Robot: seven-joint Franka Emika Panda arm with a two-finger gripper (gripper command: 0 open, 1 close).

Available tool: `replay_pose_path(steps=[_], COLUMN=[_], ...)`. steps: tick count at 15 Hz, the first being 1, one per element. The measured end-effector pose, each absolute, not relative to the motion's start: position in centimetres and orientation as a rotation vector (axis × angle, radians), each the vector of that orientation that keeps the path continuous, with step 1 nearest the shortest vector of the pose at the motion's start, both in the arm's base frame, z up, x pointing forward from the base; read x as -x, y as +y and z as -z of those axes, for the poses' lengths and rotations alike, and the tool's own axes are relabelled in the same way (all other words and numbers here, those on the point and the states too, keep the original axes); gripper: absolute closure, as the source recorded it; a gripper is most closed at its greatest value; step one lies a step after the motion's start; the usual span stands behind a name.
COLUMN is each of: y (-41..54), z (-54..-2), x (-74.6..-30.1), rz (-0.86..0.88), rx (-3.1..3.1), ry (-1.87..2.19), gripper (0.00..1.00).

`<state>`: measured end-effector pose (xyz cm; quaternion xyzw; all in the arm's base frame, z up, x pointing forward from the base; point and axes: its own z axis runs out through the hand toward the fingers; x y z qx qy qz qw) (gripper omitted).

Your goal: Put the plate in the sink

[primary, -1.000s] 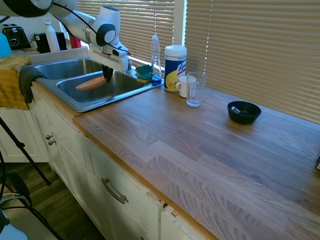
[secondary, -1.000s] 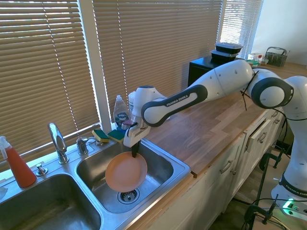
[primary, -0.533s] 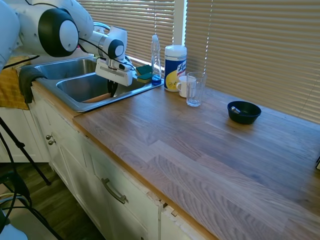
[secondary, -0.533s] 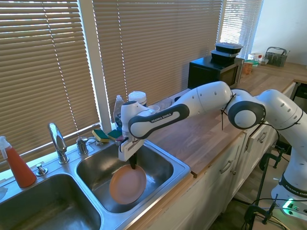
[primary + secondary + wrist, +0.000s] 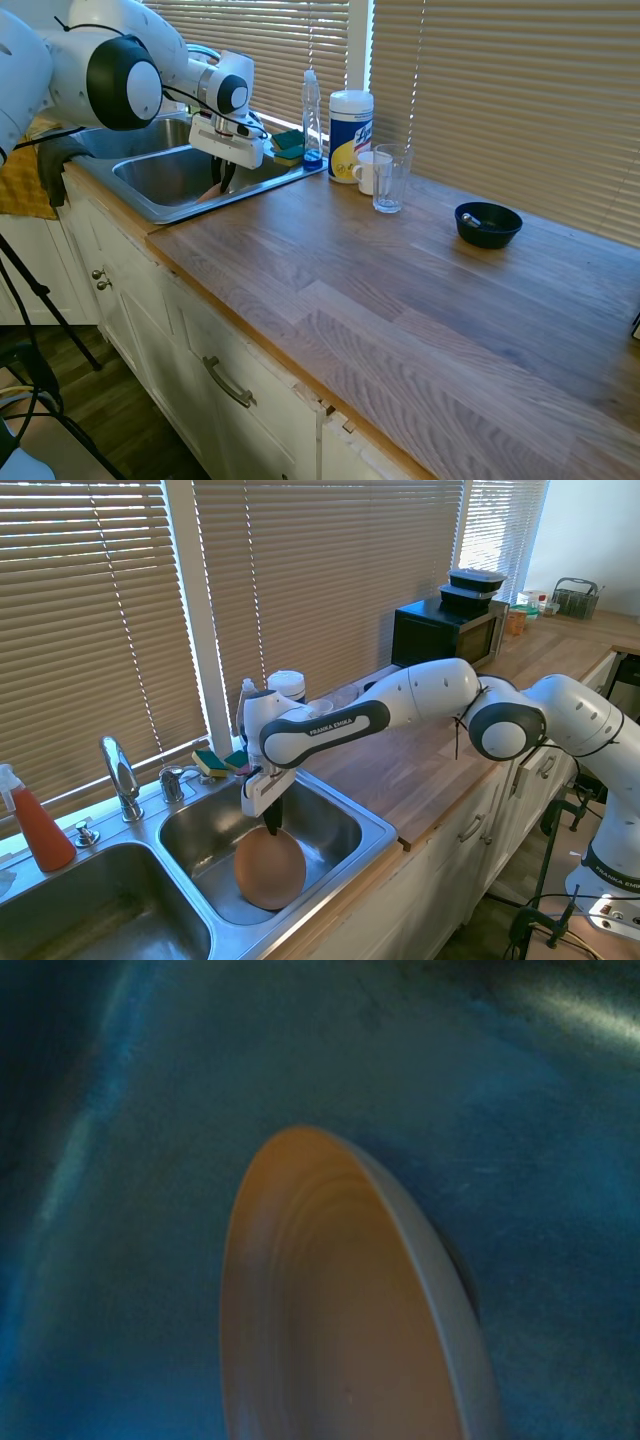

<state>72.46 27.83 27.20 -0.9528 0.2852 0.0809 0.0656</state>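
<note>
Lowered since a second ago, the plate [image 5: 269, 868] now stands steeply on edge inside the sink [image 5: 340, 825], in the basin nearer the counter [image 5: 420, 290], its face turned toward the room. The gripper [image 5: 272, 823] is closed on its top rim. From the first exterior view only a sliver of plate [image 5: 211, 191] shows above the sink's front wall. In the wrist view the plate [image 5: 350, 1340] runs off the frame's edge, and faint concentric rings mark its surface. Plain, matte peach-orange, it has a low rim.
</note>
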Motion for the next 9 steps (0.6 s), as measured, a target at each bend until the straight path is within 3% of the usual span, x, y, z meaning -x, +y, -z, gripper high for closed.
replay_pose_path(steps=[9], y=[27.9], z=[-33.9], x=[-72.9], rz=[-0.121], rx=[2.843], ry=[0.882], gripper=[0.00])
